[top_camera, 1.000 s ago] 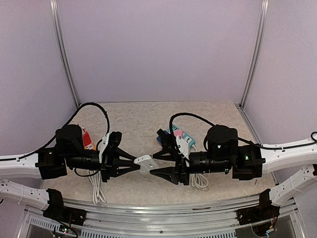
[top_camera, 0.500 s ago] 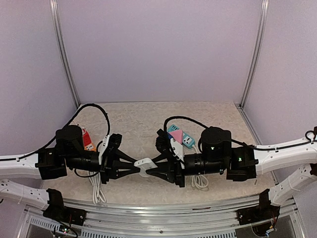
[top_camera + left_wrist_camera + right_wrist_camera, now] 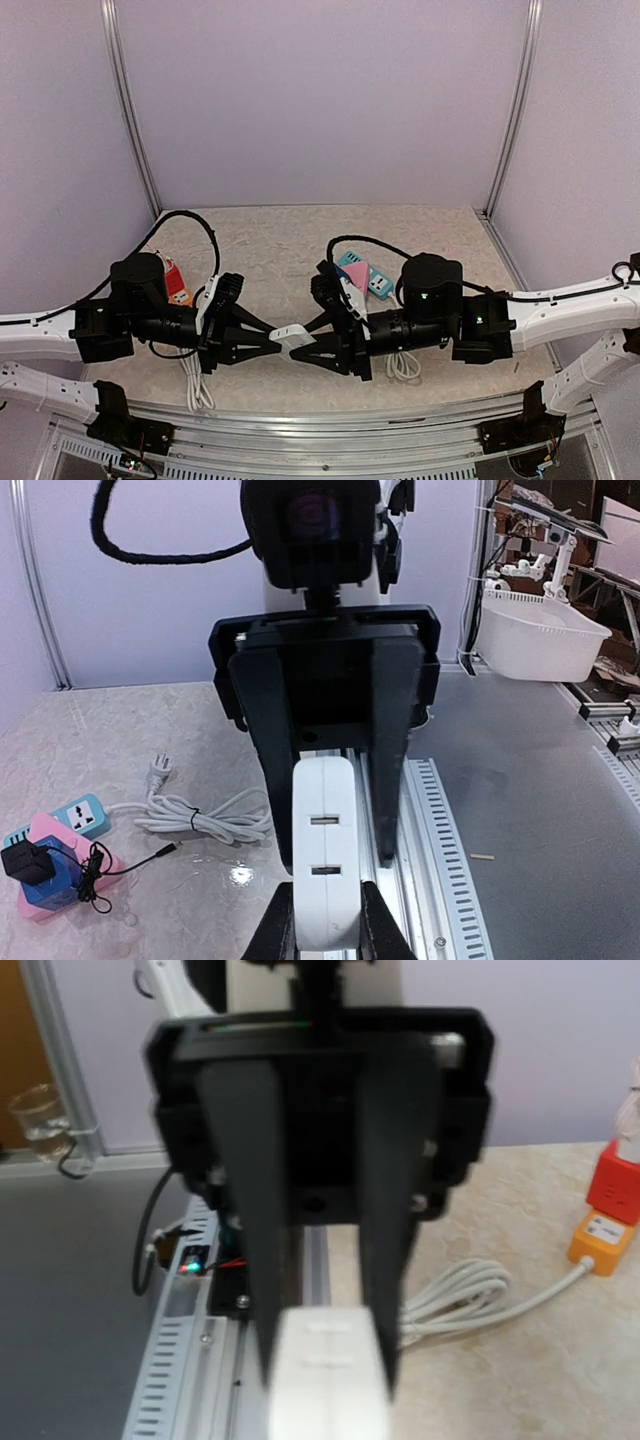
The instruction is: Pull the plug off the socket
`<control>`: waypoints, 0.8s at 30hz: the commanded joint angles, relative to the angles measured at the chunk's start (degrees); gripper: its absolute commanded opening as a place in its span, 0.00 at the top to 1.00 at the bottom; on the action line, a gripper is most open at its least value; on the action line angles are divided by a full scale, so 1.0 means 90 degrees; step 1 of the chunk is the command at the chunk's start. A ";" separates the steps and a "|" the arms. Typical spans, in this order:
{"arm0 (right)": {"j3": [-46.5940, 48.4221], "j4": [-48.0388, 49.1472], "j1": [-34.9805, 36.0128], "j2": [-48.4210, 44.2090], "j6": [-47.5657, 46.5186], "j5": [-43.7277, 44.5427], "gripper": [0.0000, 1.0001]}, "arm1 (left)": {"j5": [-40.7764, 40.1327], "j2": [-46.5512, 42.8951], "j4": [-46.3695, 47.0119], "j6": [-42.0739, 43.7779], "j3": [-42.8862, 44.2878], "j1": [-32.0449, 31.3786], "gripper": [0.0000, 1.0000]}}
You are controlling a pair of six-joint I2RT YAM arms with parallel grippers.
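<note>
A white adapter block point(image 3: 325, 855) with two slots on its face is held above the table's front edge. My left gripper point(image 3: 327, 935) is shut on its near end. In the top view the block point(image 3: 288, 334) sits between the two grippers. My right gripper point(image 3: 306, 339) faces the left gripper point(image 3: 276, 341). It is open, with its black fingers point(image 3: 268, 770) on either side of the block's far end and a thin gap on one side. In the right wrist view the block point(image 3: 330, 1375) is blurred at the bottom, and my own fingers do not show there.
A pink and teal power strip point(image 3: 364, 274) with a black charger point(image 3: 28, 862) lies behind the right arm. An orange socket with a red plug point(image 3: 608, 1210) lies at the left. Coiled white cables point(image 3: 200, 818) point(image 3: 468, 1295) lie on the table. A metal rail point(image 3: 320, 420) runs along the front edge.
My right gripper has moved left, up to the left gripper, and its open fingers now straddle the white block. The left gripper has kept hold of the block and barely moved.
</note>
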 commanded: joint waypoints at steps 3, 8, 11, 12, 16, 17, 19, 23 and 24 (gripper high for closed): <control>0.0157 -0.0321 -0.0096 -0.0355 0.0192 -0.0382 0.38 | -0.0410 -0.0030 0.0251 0.0103 0.0173 0.0038 1.00; -0.0076 -0.0524 -0.0416 -0.0934 0.0191 -0.0112 0.29 | -0.0399 -0.0026 0.0230 0.0103 0.0171 0.0041 1.00; -0.0047 -0.0635 -0.0443 -0.0940 0.0168 -0.0128 0.33 | -0.0380 0.0028 0.0270 0.0103 0.0183 0.0042 1.00; -0.0030 -0.0651 -0.0440 -0.0903 0.0174 -0.0158 0.34 | -0.0373 0.0050 0.0290 0.0099 0.0188 0.0042 1.00; -0.0008 -0.0575 -0.0440 -0.0647 0.0281 -0.0315 0.37 | -0.0342 0.0122 0.0402 0.0050 0.0174 0.0039 1.00; -0.0010 -0.0545 -0.0445 -0.0595 0.0304 -0.0358 0.37 | -0.0345 0.0141 0.0421 0.0041 0.0169 0.0040 1.00; -0.0006 -0.0488 -0.0448 -0.0495 0.0353 -0.0417 0.41 | -0.0358 0.0152 0.0470 0.0037 0.0155 0.0043 1.00; -0.0003 -0.0490 -0.0443 -0.0373 0.0362 -0.0397 0.50 | -0.0368 0.0144 0.0492 0.0031 0.0139 0.0041 1.00; -0.0013 -0.0491 -0.0440 -0.0347 0.0369 -0.0343 0.51 | -0.0386 0.0131 0.0494 0.0026 0.0130 0.0037 1.00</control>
